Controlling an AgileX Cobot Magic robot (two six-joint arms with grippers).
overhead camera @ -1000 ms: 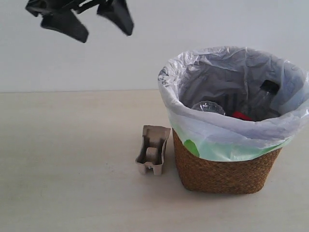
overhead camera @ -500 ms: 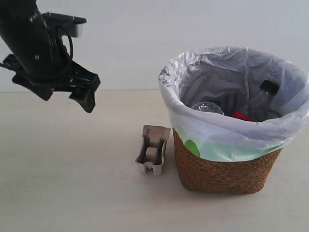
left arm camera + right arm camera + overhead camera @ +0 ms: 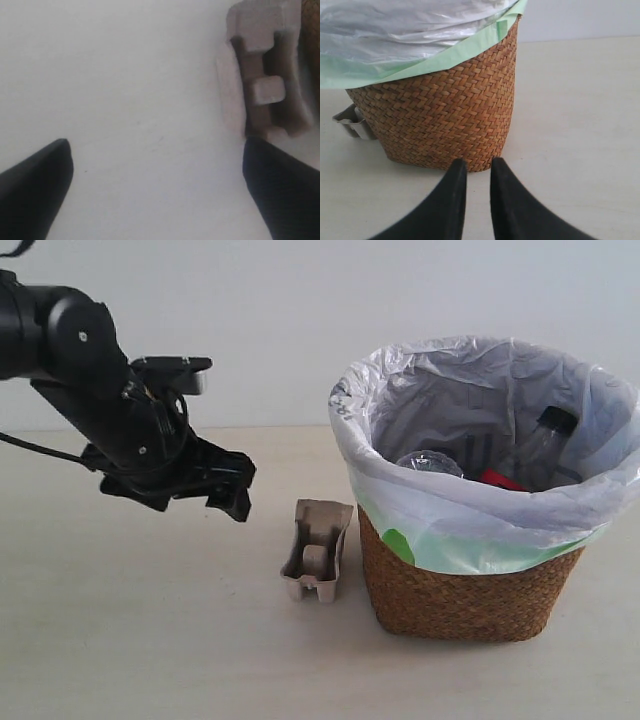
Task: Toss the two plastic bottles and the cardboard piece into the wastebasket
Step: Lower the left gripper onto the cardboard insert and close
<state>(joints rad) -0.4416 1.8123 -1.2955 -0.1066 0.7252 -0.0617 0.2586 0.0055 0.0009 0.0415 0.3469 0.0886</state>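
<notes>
The cardboard piece (image 3: 318, 550) (image 3: 265, 85) lies on the table, right against the left side of the wastebasket (image 3: 465, 590) (image 3: 440, 115). Both plastic bottles are inside the bag: the black-capped one (image 3: 545, 445) leans at the right with its red label showing, and the other shows only its clear rounded end (image 3: 430, 462). My left gripper (image 3: 205, 502) (image 3: 156, 145) hangs open and empty well above the table, left of the cardboard piece. My right gripper (image 3: 478, 162) is held well above the table, off from the basket, its fingers almost together with nothing between them; the exterior view does not show it.
The wastebasket's white-green bag (image 3: 480, 520) folds over the rim and bulges outward. A corner of the cardboard piece (image 3: 352, 122) peeks from behind the basket. A pale wall (image 3: 300, 320) stands behind the light table (image 3: 150, 640).
My left arm has come down from the top of the view but is still well above the table, ending left of the cardboard piece. Nothing else has moved.
</notes>
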